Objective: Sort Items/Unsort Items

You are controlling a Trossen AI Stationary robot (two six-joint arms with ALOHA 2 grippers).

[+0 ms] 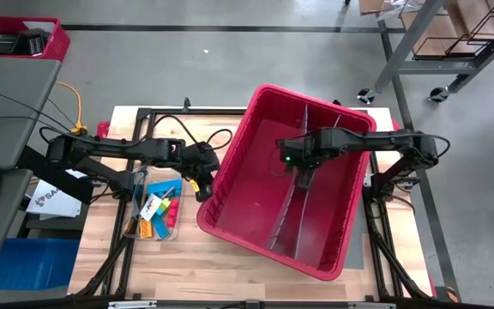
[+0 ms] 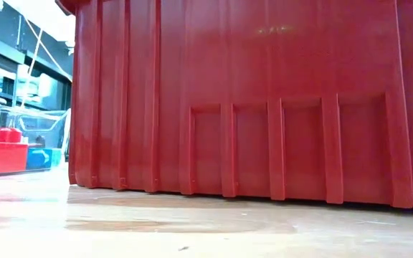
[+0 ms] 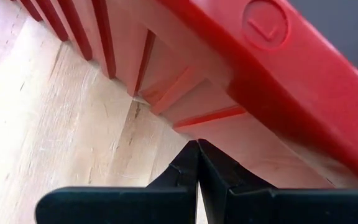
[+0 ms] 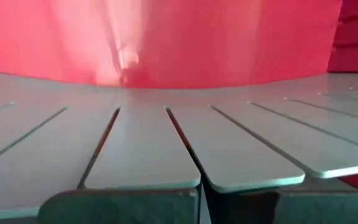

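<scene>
items [image 1: 157, 210] are being kept in a clear tray at nine o'clock of the red bin [image 1: 230, 184]; left end effector [image 3: 197, 163], pinched closed and empty, is being pressed at its wall, right end effector [image 1: 303, 174], likewise closed, above the divider [image 1: 292, 210].

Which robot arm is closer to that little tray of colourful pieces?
Left. The left tool sits just beside the tray of pieces, against the red bin; the right tool is inside the bin.

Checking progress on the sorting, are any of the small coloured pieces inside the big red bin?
No, the red bin looks bare inside; the coloured pieces sit in a clear tray outside it.
</scene>
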